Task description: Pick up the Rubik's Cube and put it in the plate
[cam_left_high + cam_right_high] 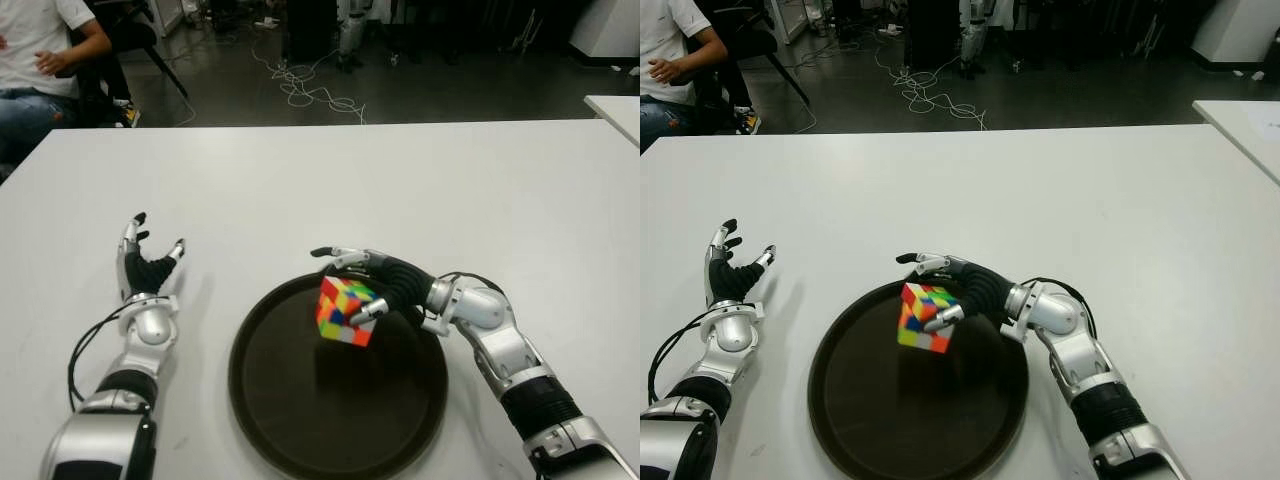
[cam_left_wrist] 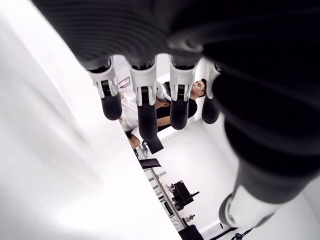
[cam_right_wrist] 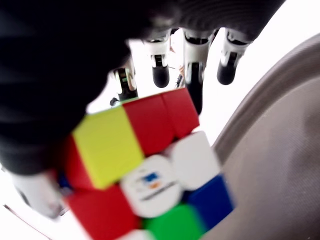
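The right hand reaches in from the right over the far part of the dark round plate, its fingers opened to let go of the Rubik's Cube, which hangs tilted above the plate's far half and looks to be clear of its floor, judging by the shadow beneath it. The wrist view shows the cube between the thumb side and the fingers, with the plate's rim just beyond, and the hand seems to be opened to leave the cube on the plate. Letting it go well inside the rim rather than at the edge makes sense: released here, it should drop onto the plate and not roll onto the white surface. The left hand shows to the left of the plate, well apart from it, fingers spread and upright, holding nothing; it appears to stay out of the way. A seated person is at the far left, beyond the surface.
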`<state>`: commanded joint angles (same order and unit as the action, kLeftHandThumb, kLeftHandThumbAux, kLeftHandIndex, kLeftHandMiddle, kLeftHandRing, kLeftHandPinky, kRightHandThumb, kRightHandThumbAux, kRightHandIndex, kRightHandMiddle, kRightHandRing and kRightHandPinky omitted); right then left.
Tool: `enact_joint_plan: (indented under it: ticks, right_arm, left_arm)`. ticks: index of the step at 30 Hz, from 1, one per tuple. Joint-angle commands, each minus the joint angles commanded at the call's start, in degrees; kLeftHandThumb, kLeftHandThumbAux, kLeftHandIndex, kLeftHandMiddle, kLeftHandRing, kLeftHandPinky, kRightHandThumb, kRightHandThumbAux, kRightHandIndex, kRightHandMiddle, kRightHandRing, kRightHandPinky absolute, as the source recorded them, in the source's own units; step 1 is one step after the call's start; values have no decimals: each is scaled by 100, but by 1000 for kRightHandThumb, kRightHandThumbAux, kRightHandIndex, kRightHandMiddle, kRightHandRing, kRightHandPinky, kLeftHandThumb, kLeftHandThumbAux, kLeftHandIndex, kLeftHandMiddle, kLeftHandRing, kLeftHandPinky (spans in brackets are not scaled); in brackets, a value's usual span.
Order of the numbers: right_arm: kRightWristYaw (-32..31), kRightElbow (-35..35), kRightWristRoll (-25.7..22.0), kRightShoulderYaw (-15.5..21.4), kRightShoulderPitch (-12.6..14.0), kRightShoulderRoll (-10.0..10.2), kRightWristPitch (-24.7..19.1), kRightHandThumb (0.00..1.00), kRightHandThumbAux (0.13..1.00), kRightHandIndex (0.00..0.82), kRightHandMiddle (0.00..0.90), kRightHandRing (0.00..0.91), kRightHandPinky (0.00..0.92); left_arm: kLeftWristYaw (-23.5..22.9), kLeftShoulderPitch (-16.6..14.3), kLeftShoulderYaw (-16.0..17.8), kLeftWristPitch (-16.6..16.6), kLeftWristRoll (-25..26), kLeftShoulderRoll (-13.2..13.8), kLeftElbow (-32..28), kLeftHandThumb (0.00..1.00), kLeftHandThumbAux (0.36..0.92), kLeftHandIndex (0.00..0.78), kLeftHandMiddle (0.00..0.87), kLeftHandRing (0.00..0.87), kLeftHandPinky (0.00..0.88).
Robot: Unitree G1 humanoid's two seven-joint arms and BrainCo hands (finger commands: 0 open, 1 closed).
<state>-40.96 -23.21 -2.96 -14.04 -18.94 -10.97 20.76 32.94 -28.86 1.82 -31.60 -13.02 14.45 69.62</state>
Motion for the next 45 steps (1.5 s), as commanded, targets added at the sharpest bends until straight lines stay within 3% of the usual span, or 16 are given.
enact_joint_plan:
  ticks: [11,45]
  right_arm:
    - [35,-381,-39,122,-114,159,344,0,814,38,52,38,39]
    - [70,-452,-33,188,-163,180,512,0,894,34,50,27,38]
  left_arm:
    - [-50,-2,26,51,37,-5,-6,0,773,130,136,125,77]
    - [-58,5,22,-57,32,12,23,0,790,129,148,149,122]
